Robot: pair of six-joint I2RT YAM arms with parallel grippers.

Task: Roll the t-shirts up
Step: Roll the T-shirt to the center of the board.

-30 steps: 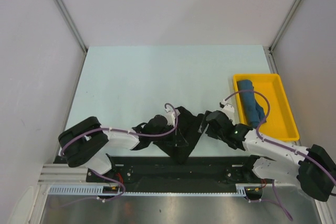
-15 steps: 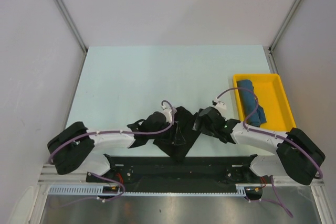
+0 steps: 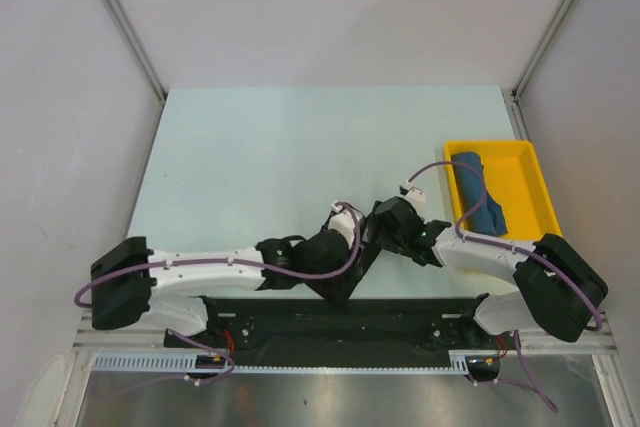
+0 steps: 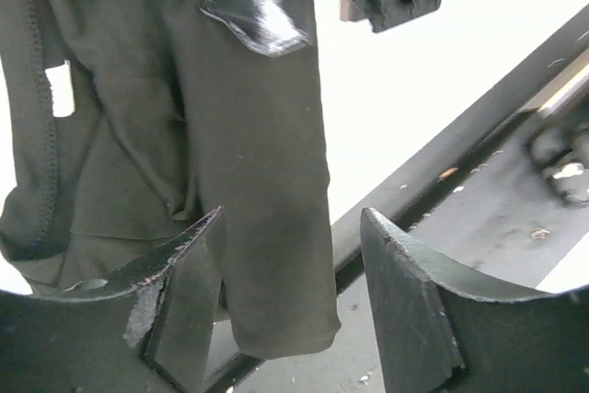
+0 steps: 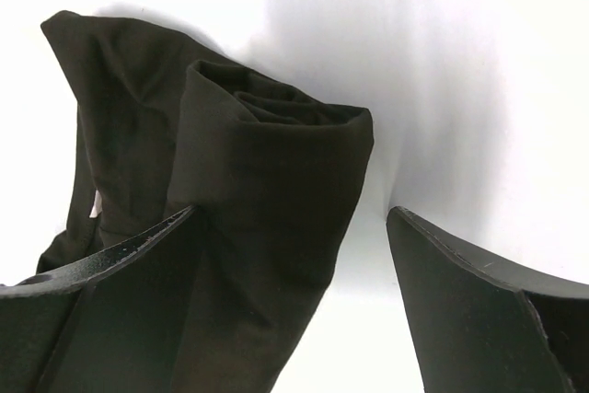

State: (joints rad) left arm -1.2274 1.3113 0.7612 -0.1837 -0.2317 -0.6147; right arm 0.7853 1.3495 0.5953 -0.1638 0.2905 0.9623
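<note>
Pale green table (image 3: pixel 250 147), black t-shirt (image 5: pixel 276 181) bunched at its near edge — yellow tray (image 3: pixel 525 197) at right

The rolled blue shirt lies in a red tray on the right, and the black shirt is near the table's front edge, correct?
Not quite: the top view shows the tray is yellow, not red. The rolled blue shirt does lie in it on the right, the black shirt near the table's front edge.
</note>
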